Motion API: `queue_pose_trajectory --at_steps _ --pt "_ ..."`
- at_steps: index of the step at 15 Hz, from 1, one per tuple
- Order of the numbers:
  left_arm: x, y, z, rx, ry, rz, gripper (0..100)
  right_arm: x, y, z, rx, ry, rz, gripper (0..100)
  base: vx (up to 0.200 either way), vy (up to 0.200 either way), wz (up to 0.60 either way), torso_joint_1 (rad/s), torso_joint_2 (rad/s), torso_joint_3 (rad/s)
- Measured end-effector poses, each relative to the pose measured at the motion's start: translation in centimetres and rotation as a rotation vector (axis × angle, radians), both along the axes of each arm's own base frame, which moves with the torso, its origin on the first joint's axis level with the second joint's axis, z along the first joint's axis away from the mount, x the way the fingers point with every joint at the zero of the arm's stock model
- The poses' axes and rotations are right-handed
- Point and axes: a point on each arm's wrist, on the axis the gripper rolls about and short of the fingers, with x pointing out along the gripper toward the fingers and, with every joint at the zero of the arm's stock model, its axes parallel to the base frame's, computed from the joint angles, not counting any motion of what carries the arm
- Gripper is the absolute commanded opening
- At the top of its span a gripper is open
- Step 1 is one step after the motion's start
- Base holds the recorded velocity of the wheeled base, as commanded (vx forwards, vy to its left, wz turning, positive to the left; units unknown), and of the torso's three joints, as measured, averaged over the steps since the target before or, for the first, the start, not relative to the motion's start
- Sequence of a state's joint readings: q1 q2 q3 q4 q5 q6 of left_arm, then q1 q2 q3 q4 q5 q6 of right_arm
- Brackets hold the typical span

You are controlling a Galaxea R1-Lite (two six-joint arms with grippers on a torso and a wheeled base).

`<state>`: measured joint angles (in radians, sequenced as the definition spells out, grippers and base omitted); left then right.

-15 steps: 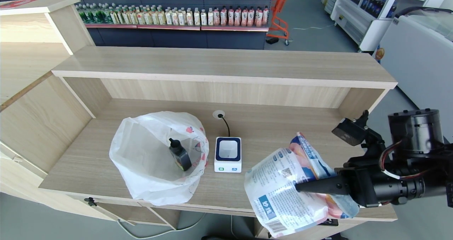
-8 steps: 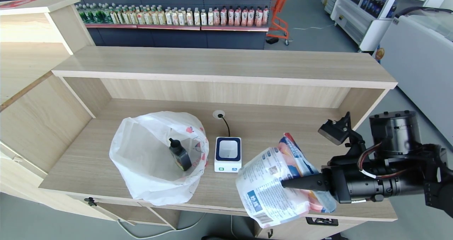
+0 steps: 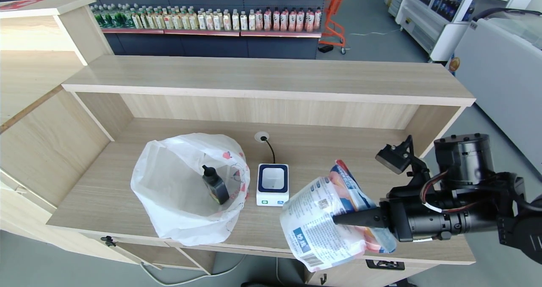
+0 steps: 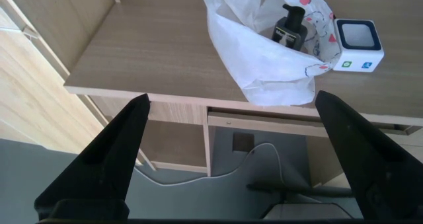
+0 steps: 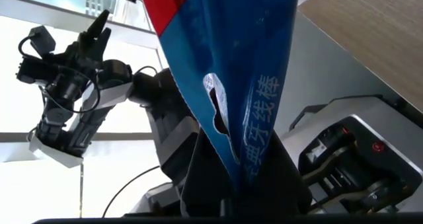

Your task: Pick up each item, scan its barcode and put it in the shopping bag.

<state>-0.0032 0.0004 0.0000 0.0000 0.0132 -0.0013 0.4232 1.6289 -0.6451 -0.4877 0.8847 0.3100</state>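
The right gripper (image 3: 338, 220) is clamped shut on a printed pouch (image 3: 315, 230), which tilts from its fingertips. The scanner (image 3: 273, 184) sits just past the pouch, the shopping bag (image 3: 169, 194) farther that way. The left gripper (image 4: 232, 97) is spread wide, holding nothing, with the bag ahead of it

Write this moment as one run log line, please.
right gripper: shut on floss pick bag | floss pick bag: held right of scanner | shopping bag: holds black bottle | left gripper: open

A pale wooden counter (image 3: 262, 73) with a raised ledge stands on grey floor (image 3: 381, 37); behind it run shelves (image 3: 203, 32) of bottled drinks. Beside them stands an orange frame (image 3: 336, 12), perhaps a trolley; white freezers (image 3: 495, 62) line the right.
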Motion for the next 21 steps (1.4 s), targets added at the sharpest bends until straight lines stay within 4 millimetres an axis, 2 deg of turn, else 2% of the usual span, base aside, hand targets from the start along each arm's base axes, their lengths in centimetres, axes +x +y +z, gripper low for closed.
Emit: queue_pose_trajectory --at_steps 3,6,10,12,15,18,21 --pt "0.0 0.0 0.0 0.000 0.000 0.000 100 0.3 0.0 0.9 0.025 -0.097 -0.029 0 0.000 0.000 0.00 0.000 0.00 0.000" --pt "0.0 0.0 0.0 0.000 0.000 0.000 100 1.0 -0.9 2.5 -0.045 -0.376 -0.291 0 0.000 0.000 0.00 0.000 0.00 0.000" --pt "0.0 0.0 0.0 0.000 0.000 0.000 100 0.4 -3.9 4.1 -0.204 -0.707 -0.399 0 0.000 0.000 0.00 0.000 0.00 0.000" --pt "0.0 0.0 0.0 0.000 0.000 0.000 100 -0.3 -5.4 3.2 -0.332 -0.828 -0.387 0 0.000 0.000 0.00 0.000 0.00 0.000" --pt "0.0 0.0 0.0 0.001 0.000 -0.001 100 -1.4 -6.4 2.0 -0.423 -0.880 -0.363 0 0.000 0.000 0.00 0.000 0.00 0.000" --pt "0.0 0.0 0.0 0.002 0.000 0.000 100 -1.7 -6.6 2.0 -0.440 -0.887 -0.381 0 0.000 0.000 0.00 0.000 0.00 0.000" --pt "0.0 0.0 0.0 0.004 0.000 -0.001 100 -1.7 -6.6 2.3 -0.436 -0.889 -0.389 0 0.000 0.200 0.00 -0.004 -0.01 0.004"
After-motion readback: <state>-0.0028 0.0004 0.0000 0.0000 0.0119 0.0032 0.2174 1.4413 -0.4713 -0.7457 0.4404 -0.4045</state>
